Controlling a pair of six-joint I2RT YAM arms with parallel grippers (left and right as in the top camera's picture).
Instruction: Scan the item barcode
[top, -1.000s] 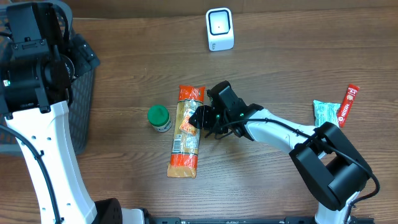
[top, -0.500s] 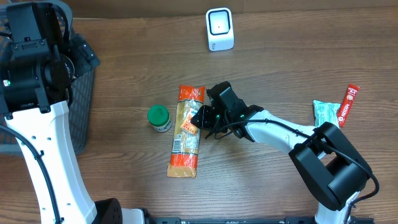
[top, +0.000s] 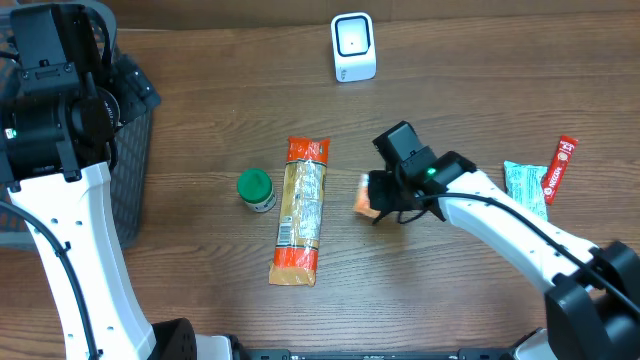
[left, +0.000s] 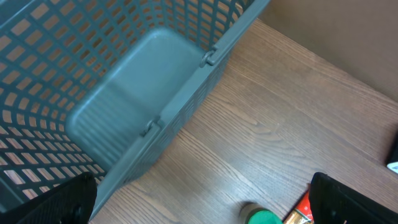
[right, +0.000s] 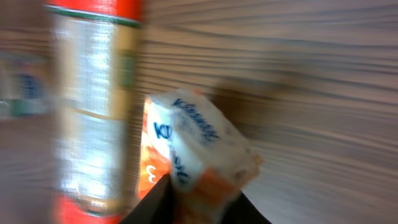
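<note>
Orange-white Kleenex pack (top: 365, 197): clamped in the right claw (right: 193, 205), near the pasta packet (top: 300, 210), well apart from the white scanner (top: 353, 47).
Left claw (left: 208, 200): spread wide over the grey mesh basket (left: 124, 112), its smooth floor showing.

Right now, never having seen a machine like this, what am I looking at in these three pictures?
These are two robot arms at a wooden table. One picture looks down from above; the other two come from cameras on each wrist. The right gripper pinches a small orange-and-white tissue pack. The left gripper hangs open near a grey plastic basket. On the table lie a long orange packet, a green-capped jar, a green pouch, a red sachet and a white box-shaped scanner.
</note>
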